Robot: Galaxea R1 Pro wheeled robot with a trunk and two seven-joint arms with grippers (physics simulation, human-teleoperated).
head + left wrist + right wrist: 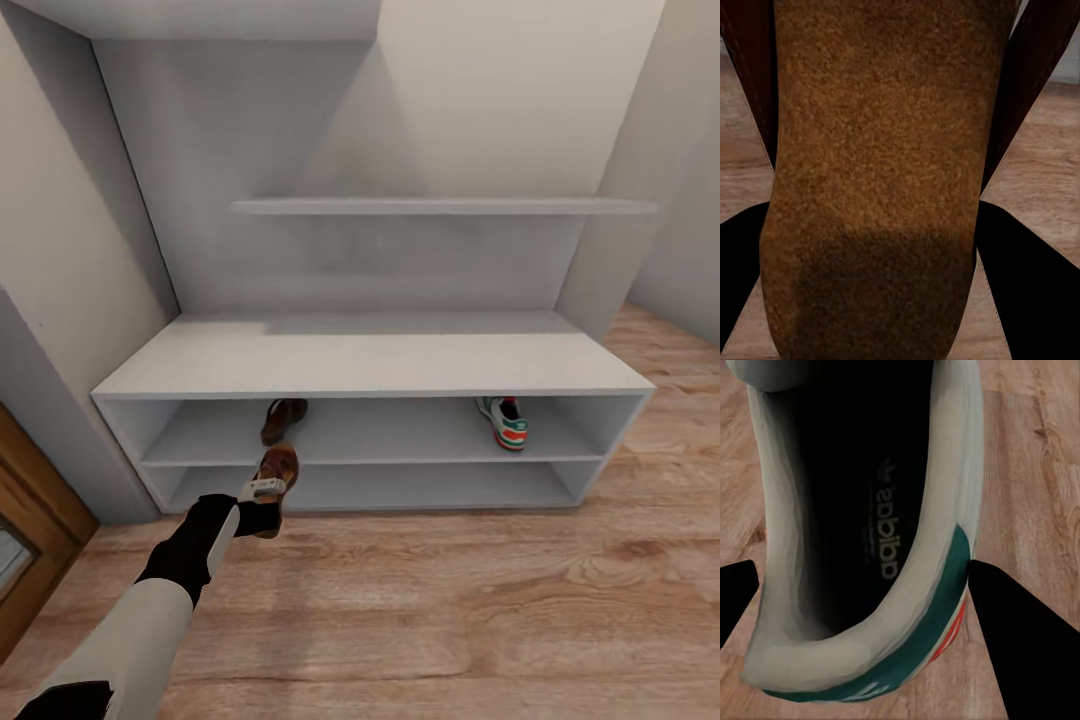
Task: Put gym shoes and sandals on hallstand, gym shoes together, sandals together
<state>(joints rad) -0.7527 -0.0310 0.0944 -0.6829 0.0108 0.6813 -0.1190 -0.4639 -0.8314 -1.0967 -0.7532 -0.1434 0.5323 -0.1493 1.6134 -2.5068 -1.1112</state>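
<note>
Left hand (262,492) clamped on a brown sandal (277,478), long axis pointing into the hallstand (370,360), just before the upper shelf's shelved sandal (283,419); right hand (862,585) grips a gym shoe (862,547).

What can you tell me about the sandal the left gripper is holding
The held sandal is brown and leather-like, with a darker strap. The left gripper grips its near end, toe toward the hallstand, by the front edge of the upper shelf bay. It sits just in front of the other sandal, which is already in that bay. In the left wrist view its grainy tan-brown insole lies between the dark fingers.
</note>
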